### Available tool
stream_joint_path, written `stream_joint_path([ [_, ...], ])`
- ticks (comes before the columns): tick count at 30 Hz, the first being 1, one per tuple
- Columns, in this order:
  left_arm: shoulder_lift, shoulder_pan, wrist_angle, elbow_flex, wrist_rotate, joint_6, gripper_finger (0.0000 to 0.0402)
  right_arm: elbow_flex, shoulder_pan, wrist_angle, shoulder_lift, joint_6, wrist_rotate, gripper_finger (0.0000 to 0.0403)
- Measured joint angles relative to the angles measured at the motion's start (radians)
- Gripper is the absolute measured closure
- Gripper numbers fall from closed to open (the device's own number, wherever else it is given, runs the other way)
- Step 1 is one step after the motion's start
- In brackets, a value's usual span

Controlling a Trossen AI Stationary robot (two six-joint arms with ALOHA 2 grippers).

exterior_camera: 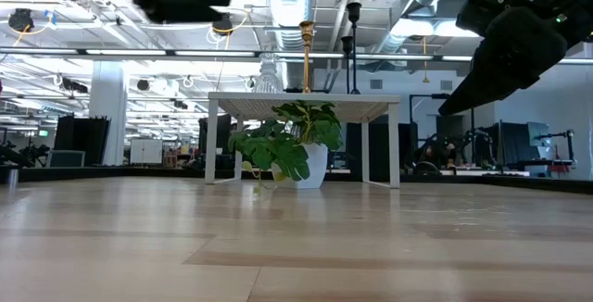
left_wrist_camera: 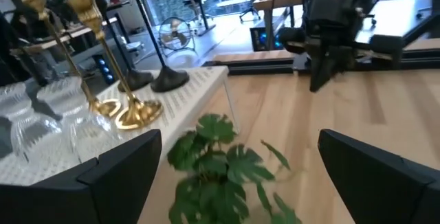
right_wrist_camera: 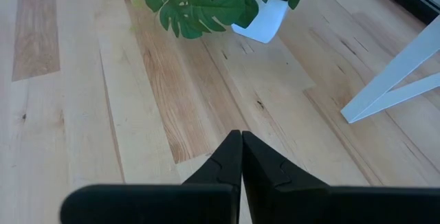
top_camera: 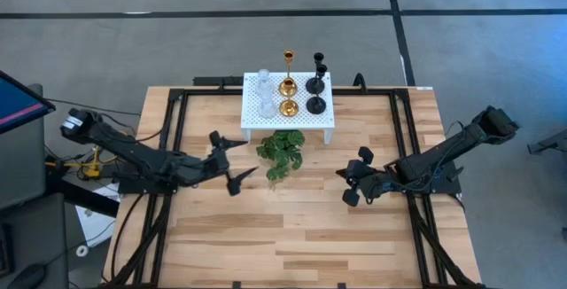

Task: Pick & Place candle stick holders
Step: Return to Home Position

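Danger: my wide-spread left gripper (top_camera: pixel 232 159) might knock the green leafy plant (top_camera: pixel 282 152) nearby; my right gripper (right_wrist_camera: pixel 241 138) was closed.

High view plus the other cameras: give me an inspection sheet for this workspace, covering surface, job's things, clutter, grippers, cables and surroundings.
Surface: wooden table, with a white perforated stand at its far edge.
Job's things: all six stand on the stand in three pairs: clear glass holders on the left, gold holders in the middle, black holders on the right.
Clutter: green plant in a white pot, in front of the stand.
Grippers: left gripper open and empty, left of the plant; right gripper shut and empty, right of the plant.
Cables: yellow and black leads by the left arm's base.
Surroundings: grey floor with dark lines; screen at the left edge; no person seen.
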Motion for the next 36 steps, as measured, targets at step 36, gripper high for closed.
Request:
stream_joint_path([
  [36,-0.105,-0.067,0.034,-0.091,0.000,-0.069,0.0010,0.000,0.000,0.002,0.000,-0.002,0.002,0.0403],
])
